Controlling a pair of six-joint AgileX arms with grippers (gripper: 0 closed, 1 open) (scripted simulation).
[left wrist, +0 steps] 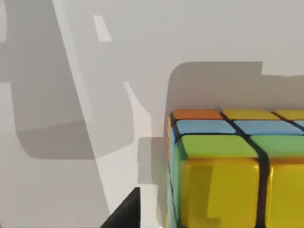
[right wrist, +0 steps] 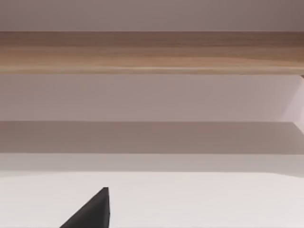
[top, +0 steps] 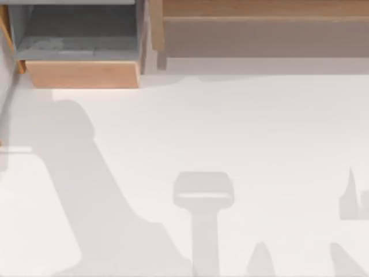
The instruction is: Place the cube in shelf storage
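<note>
A white tabletop takes up most of the top view. At about 11 o'clock on it stands a box with a pale wood front, its grey-lined inside open to the camera above. Its wood front faces 6 o'clock, and a thin wooden side edge shows along the box's 9 o'clock side. Soft grey shadows lie across the tabletop from 9 o'clock down to 6 o'clock, with smaller ones near 4 o'clock. In the left wrist view the same white surface carries broad grey shadow patches.
</note>
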